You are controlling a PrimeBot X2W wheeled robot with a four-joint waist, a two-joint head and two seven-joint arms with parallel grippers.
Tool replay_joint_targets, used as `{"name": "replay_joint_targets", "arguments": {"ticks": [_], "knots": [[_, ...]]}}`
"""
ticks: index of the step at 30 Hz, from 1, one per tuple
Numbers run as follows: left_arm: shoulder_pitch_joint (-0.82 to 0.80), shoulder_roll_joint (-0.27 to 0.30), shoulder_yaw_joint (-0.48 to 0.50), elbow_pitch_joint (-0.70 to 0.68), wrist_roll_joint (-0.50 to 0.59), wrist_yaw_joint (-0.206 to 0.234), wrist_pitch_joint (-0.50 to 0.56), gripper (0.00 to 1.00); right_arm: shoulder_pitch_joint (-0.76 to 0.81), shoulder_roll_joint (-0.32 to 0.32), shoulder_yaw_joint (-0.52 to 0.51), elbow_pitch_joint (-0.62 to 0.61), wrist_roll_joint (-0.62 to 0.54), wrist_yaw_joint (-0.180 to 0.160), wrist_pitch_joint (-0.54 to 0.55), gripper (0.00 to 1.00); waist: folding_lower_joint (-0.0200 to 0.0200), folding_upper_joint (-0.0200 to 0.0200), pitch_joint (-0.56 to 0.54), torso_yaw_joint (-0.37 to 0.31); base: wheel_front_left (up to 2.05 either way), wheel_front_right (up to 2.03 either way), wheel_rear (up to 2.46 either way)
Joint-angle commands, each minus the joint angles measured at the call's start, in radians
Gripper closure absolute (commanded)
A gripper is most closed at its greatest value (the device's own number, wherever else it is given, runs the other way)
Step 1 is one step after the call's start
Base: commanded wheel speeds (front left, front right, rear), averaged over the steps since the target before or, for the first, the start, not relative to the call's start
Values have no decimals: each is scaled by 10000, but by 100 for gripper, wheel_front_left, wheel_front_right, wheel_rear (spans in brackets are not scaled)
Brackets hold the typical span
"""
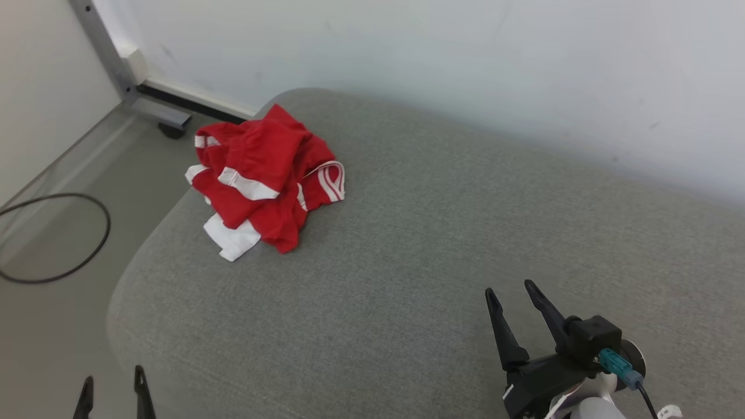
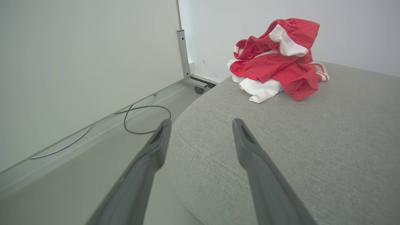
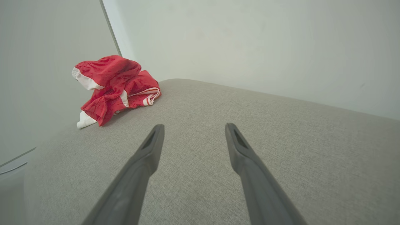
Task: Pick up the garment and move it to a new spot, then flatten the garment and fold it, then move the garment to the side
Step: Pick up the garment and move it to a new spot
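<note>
Garment (image 1: 265, 177) at far left on the cushion (image 1: 407, 262); left tool (image 1: 113, 373) and right tool (image 1: 508, 287) nearer.

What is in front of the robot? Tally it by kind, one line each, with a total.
Red and white garment: 1
Grippers: 2, left gripper and right gripper, both open
Grey cushion: 1
Black cable on the floor: 1
Total: 5
</note>
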Motion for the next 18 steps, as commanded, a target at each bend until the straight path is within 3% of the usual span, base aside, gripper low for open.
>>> {"name": "replay_joint_targets", "arguments": {"ticks": [1, 18], "knots": [[188, -63, 84, -77, -80, 66, -32, 0, -135, -85, 96, 78, 53, 33, -5, 0, 1, 0, 335, 454, 0, 0, 0], [342, -141, 509, -199, -474, -78, -32, 0, -559, -206, 588, 432, 328, 33, -5, 0, 1, 0, 436, 514, 0, 0, 0]]}}
